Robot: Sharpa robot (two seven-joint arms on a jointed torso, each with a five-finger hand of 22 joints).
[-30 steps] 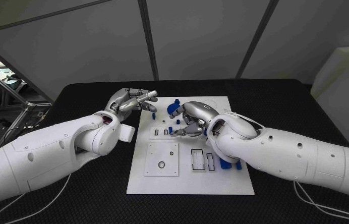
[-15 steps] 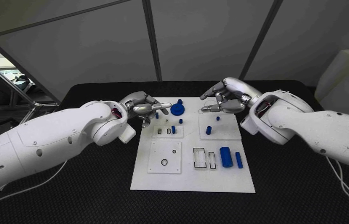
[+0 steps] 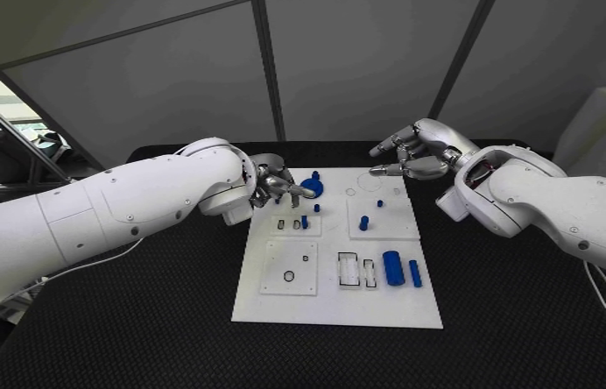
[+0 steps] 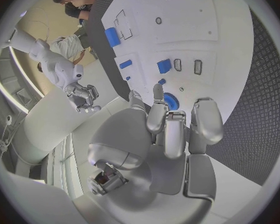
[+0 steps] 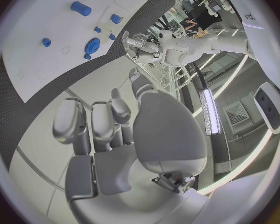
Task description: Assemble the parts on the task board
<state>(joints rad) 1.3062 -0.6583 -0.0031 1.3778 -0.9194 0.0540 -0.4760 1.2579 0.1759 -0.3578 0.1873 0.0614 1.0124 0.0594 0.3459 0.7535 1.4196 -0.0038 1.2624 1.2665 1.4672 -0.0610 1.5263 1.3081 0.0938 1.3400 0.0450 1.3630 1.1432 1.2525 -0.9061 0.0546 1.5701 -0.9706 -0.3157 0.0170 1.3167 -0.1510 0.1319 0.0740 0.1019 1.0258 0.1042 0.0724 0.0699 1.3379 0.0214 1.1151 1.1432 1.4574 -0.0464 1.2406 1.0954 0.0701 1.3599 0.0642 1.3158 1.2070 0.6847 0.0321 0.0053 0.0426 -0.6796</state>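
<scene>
Our left hand (image 3: 280, 187) hovers half-curled and empty by the blue gear (image 3: 311, 185) on the board (image 3: 331, 306); right hand (image 3: 417, 159) likewise empty. The gear (small, rigid, probably light) wants a rim pinch.

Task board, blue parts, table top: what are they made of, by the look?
Task board: likely rigid plastic, matte white, flat with cut recesses. Blue parts: probably plastic, perhaps printed, uniform matte colour. Table: covered in black textured mat, rubber or mesh by its fine dimpled weave.
</scene>
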